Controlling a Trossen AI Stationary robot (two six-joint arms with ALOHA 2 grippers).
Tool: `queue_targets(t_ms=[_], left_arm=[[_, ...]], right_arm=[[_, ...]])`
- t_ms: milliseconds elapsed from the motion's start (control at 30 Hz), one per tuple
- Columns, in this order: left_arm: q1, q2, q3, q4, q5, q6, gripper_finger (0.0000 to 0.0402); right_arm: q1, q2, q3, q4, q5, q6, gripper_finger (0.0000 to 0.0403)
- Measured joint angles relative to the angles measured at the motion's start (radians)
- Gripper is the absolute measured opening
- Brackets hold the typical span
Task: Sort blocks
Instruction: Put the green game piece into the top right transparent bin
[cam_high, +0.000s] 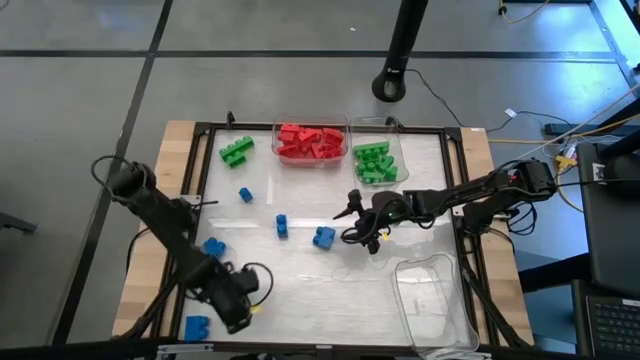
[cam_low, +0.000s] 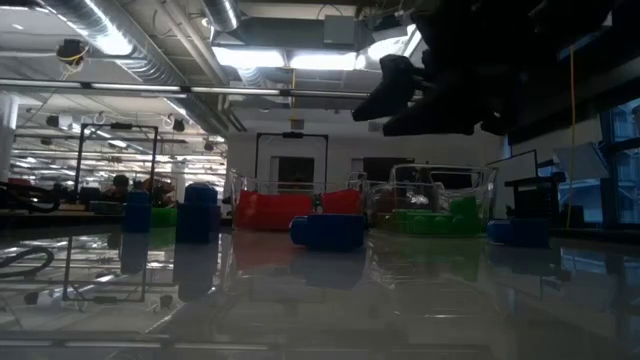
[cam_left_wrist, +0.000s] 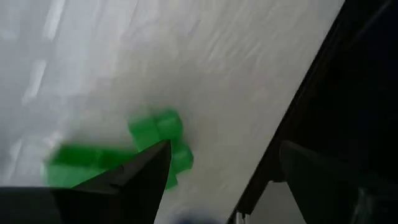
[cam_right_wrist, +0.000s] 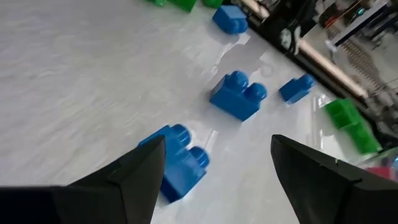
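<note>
Right wrist view first: my right gripper (cam_right_wrist: 211, 180) has its fingers spread wide and empty, with a blue brick (cam_right_wrist: 179, 163) lying on the tabletop (cam_right_wrist: 81, 81) just ahead, partly under the near finger and not yet between the two. I'd judge the step in hand is my left gripper's: line up on the green brick by its fingers. To do it well I'd shift so the brick sits centred in the gap, come straight down, and close across its flat sides rather than the studs, so it doesn't squirt out on the glossy surface. A second blue brick (cam_right_wrist: 238, 95) sits a little beyond; I'd keep clear of nudging it.

From above, the right gripper (cam_high: 362, 222) hovers near mid-table beside the blue brick (cam_high: 323, 236). My left gripper (cam_high: 238, 300) is at the near left corner, fingers parted with nothing between them; its own camera shows green bricks (cam_left_wrist: 158, 134) on the tabletop beyond its tips.

Farther off, loose blue bricks (cam_high: 245, 195) are scattered left of centre and a green cluster (cam_high: 236, 150) lies loose near the far edge. At the far edge, one clear bin holds the red bricks (cam_high: 310, 141) and its neighbour holds green bricks (cam_high: 374, 163). An empty clear bin (cam_high: 432, 290) sits near right, probably where blue goes.
</note>
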Motion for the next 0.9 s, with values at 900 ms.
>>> queue_targets(t_ms=[900], left_arm=[[-0.078, 0.099, -0.034, -0.073, -0.082, -0.158, 0.0290]], right_arm=[[0.089, 0.000, 0.000, -0.006, 0.173, 0.014, 0.0289]])
